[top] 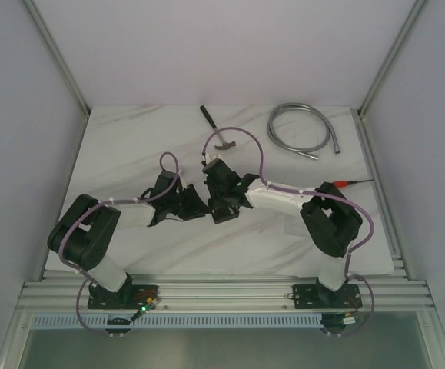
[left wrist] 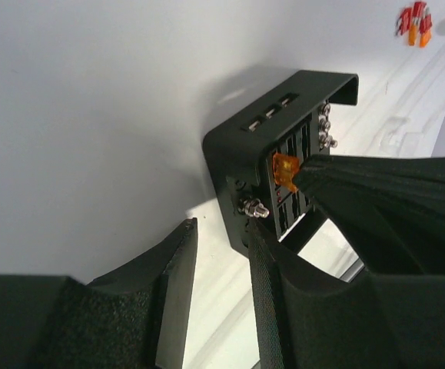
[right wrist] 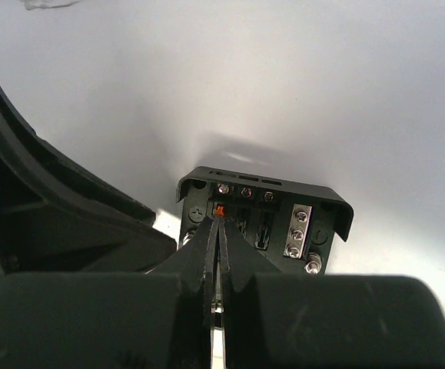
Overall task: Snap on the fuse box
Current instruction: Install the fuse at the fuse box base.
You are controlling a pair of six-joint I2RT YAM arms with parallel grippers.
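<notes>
Working at the fuse box (right wrist: 262, 223), lying near the middle of the white marbled table (top: 130, 146), on the near side of the hammer (top: 214, 127), with its open slotted face turned toward the right wrist camera. Pinching a small orange fuse (right wrist: 219, 209) at the tips of the right gripper (right wrist: 217, 229), fingers pressed tight together, and holding it at a slot near one corner of the box, beside a row of silver screws; not showing clearly how far into the slot. Reaching in from the box's other side with the left gripper (left wrist: 222, 231), holding its fingers (left wrist: 264, 261) spread partway with only bare table between them, gripping nothing, and setting one fingertip right against the box's near lower edge, touching or just short of it. Sharing the table with a coiled metal hose (top: 270, 129) and a red-handled screwdriver (top: 347, 183), both well apart toward the far right, and with a few loose red and orange fuses (left wrist: 416, 21) lying well beyond the box.
</notes>
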